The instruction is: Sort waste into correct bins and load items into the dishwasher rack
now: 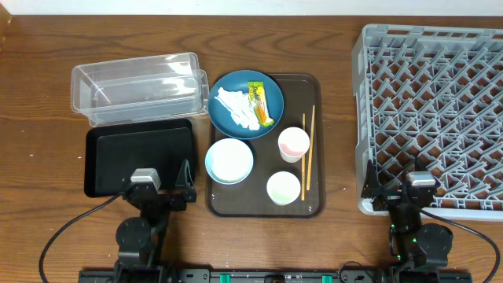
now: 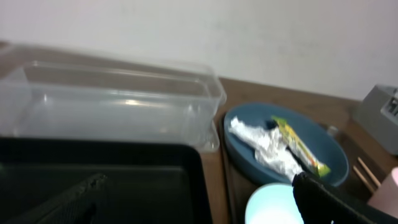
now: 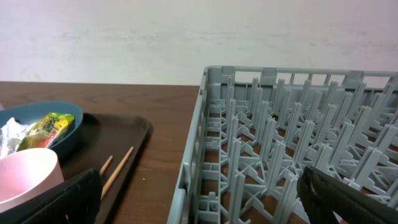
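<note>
On the dark-blue plate (image 1: pixel 271 88) lie crumpled white tissue (image 1: pixel 234 108) and a yellow-green wrapper (image 1: pixel 258 102). A light-blue bowl (image 1: pixel 229 160), two small cups (image 1: pixel 293 143) (image 1: pixel 284 188) and wooden chopsticks (image 1: pixel 308 153) share the brown tray with it. The clear tub (image 1: pixel 134 86) and black tray (image 1: pixel 137 157) sit to the left, and the grey dishwasher rack (image 1: pixel 432 110) to the right. My left gripper (image 1: pixel 157 182) (image 2: pixel 196 186) hangs open over the black tray's near edge. My right gripper (image 1: pixel 405 189) (image 3: pixel 198 186) is open at the rack's near-left corner. Neither holds anything.
The brown serving tray (image 1: pixel 314 208) lies mid-table between the bins and the rack. Bare wood shows between its right edge and the rack wall (image 3: pixel 199 143). A pale wall stands behind the table.
</note>
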`<action>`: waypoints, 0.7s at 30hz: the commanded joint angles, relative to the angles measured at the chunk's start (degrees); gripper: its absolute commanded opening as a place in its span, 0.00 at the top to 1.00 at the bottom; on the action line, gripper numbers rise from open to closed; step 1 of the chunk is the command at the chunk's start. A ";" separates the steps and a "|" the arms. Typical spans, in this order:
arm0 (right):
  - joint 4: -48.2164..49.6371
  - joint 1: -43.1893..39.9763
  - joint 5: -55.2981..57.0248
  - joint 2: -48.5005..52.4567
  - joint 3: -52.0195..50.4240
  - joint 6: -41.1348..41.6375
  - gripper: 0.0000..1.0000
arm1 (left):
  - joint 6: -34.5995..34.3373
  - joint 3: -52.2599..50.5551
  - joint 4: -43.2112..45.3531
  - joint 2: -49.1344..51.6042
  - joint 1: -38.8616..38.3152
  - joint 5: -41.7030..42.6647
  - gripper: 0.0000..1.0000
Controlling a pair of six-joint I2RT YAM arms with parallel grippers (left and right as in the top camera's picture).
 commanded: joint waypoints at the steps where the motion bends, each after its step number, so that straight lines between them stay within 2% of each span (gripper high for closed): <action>1: -0.09 1.09 -0.31 0.20 0.74 1.31 0.01 | -1.60 2.86 -3.19 4.02 0.28 0.33 0.04; 7: -2.54 1.09 -0.31 4.92 7.30 1.29 0.01 | -2.47 16.22 -8.79 19.58 0.28 0.63 0.04; 11: -8.94 1.09 -0.31 13.40 15.61 1.29 0.01 | -2.45 29.79 -17.88 33.79 0.28 4.31 0.04; 16: -20.61 1.09 -0.35 27.78 29.70 1.09 0.01 | -2.45 47.36 -35.19 49.18 0.28 7.13 0.04; 21: -35.80 1.09 0.00 40.54 43.80 0.98 0.01 | -2.43 58.90 -52.13 58.97 0.28 7.04 0.04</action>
